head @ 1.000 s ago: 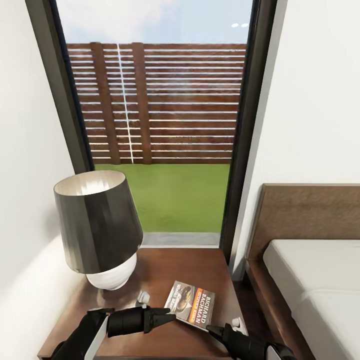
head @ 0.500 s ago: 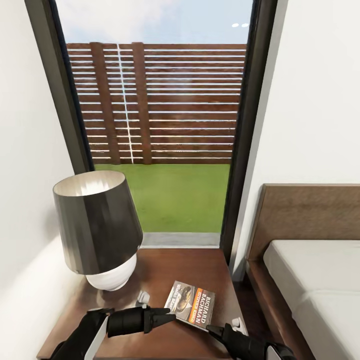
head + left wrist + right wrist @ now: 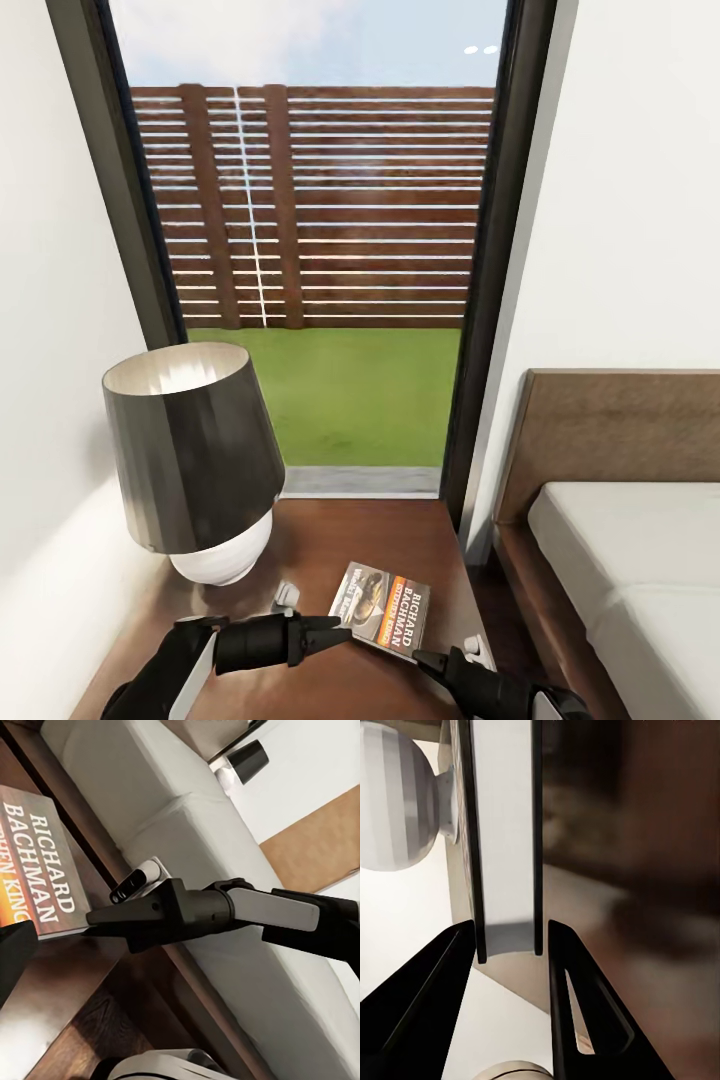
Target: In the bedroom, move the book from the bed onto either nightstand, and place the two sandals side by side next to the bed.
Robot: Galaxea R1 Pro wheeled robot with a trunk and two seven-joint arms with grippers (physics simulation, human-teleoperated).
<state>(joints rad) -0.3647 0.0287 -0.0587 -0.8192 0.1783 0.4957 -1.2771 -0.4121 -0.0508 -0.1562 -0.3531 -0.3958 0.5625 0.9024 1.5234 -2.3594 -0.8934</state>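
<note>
One book [image 3: 383,609] on nightstand [image 3: 330,530]

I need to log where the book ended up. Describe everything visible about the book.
The book is a thick hardcover lying flat, cover up, on the dark brown nightstand, toward its front edge on the side nearer the bed. The cover is dark grey with a picture, an orange band and white lettering reading RICHARD BACHMAN. It sits turned at an angle to the nightstand's edges. The left gripper points at its near corner and the right gripper has its fingers on both sides of another corner.
</note>
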